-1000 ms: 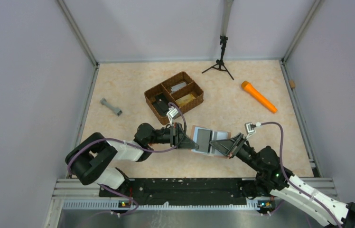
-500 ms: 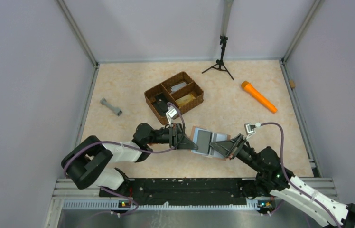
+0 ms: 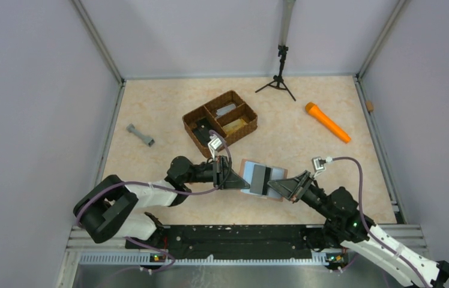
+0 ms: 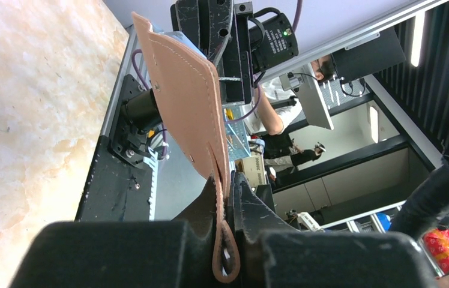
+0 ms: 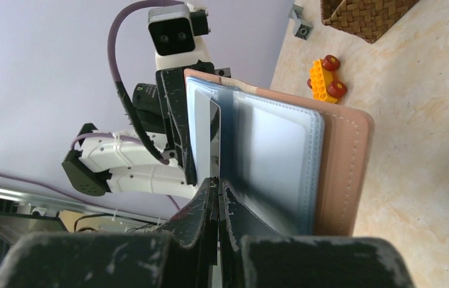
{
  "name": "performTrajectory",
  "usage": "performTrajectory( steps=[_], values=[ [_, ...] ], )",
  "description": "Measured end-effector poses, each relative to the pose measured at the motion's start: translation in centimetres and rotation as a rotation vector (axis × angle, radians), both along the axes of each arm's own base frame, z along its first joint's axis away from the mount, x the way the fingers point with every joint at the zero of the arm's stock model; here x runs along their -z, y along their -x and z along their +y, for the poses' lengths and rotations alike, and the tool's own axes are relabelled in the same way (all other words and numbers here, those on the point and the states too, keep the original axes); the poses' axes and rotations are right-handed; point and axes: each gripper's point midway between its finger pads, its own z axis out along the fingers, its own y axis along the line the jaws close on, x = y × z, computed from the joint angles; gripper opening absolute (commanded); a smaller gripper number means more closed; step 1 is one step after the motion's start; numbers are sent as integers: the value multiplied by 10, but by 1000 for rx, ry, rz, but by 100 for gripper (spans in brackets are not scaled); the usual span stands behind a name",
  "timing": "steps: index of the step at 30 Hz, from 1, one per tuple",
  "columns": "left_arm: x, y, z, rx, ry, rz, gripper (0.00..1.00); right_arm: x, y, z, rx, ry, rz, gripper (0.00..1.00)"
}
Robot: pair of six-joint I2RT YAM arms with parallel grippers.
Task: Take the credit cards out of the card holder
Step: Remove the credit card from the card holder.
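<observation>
The card holder hangs open above the table between both arms, tan outside and pale blue-grey inside. My left gripper is shut on its left edge; in the left wrist view the tan leather flap runs down between my left gripper's closed jaws. My right gripper comes in from the right. In the right wrist view my right gripper is shut on the edge of a thin grey credit card, which stands against the holder's clear blue pockets. From above the card shows as a dark strip.
A brown woven three-compartment basket sits just behind the left gripper. An orange cylinder lies at the back right, a grey dumbbell-shaped part at the left, a small black tripod at the back. A yellow toy with red wheels lies beyond the holder in the right wrist view.
The card holder and the left gripper have shifted slightly left. The left arm's elbow has dropped toward the near left. The dark card strip looks wider.
</observation>
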Motion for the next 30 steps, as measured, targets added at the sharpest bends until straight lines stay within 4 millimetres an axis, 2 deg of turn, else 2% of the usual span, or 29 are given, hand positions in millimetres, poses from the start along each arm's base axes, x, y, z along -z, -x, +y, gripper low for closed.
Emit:
performTrajectory(
  steps=[5, 8, 10, 12, 14, 15, 17, 25, 30],
  values=[
    [-5, 0, 1, -10, 13, -11, 0, -5, 1, -4, 11, -21, -12, 2],
    [-5, 0, 1, -10, 13, -10, 0, -6, 1, -3, 5, -30, -16, 21],
    [-5, 0, 1, -10, 13, -10, 0, -5, 1, -1, -1, -33, -16, 27],
    [-5, 0, 1, -10, 13, -10, 0, -4, 1, 1, -7, -35, -16, 28],
    [-5, 0, 1, -10, 13, -10, 0, -5, 1, 3, -17, -38, -19, 25],
    [-5, 0, 1, -10, 13, -10, 0, -5, 2, 4, -23, -40, -21, 19],
    [-5, 0, 1, -9, 12, -9, 0, -7, 3, 5, -31, -44, -26, 0],
    [-3, -4, 4, -24, 7, -7, 0, -6, 1, 6, -26, -35, -21, 0],
    [-2, -25, 24, -123, -36, -18, 0, -6, -7, -9, 60, 17, -24, 0]
  ],
)
